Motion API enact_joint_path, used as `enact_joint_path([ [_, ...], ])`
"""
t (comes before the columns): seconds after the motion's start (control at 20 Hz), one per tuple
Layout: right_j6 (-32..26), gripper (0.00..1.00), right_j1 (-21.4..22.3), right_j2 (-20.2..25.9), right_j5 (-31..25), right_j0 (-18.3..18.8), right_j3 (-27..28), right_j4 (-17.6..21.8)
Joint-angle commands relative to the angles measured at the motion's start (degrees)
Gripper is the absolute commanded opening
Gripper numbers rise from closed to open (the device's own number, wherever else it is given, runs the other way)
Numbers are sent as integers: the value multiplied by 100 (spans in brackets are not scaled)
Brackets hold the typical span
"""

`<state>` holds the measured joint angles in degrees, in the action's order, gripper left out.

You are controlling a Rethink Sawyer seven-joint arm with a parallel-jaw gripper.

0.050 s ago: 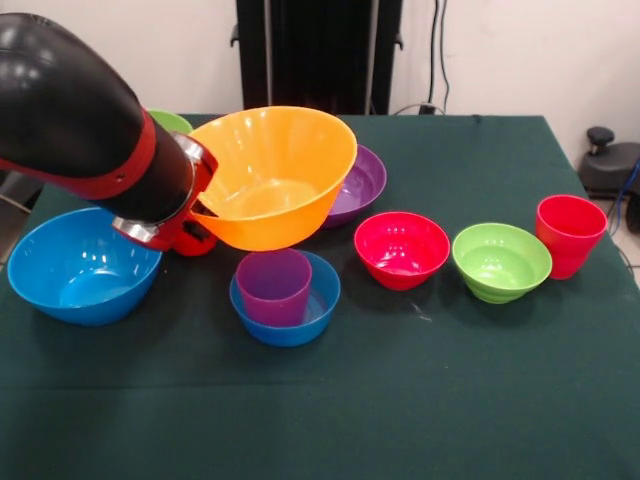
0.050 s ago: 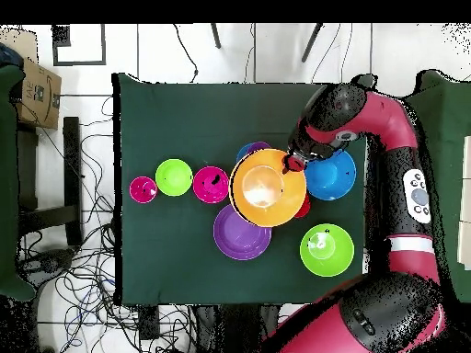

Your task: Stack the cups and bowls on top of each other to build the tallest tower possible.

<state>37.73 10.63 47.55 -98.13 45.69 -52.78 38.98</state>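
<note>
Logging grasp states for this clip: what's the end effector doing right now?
End effector: closed on the rim of the large yellow bowl, holding it lifted above the table.

The large yellow bowl [image 1: 275,175] was held tilted above the table [image 1: 450,400]; at its 6 o'clock, a purple cup [image 1: 273,286] was nested in the small blue bowl [image 1: 300,318].

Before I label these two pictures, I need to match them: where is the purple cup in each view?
Front view: the purple cup stands inside the small blue bowl, lower centre.
Overhead view: only its rim peeks out above centre, mostly hidden.
Shared landmark: the large yellow bowl held above it.
</note>
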Motion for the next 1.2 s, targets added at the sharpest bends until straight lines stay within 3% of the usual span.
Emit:
enact_joint_path([
  [0.05, -1198, 0, -198, -114, -42, -304, 333, 125],
  [0.5, -1460, 0, -331, -137, 195, -295, 555, 318],
  [1.2, -1508, 0, -75, -267, -649, -592, 985, 523],
])
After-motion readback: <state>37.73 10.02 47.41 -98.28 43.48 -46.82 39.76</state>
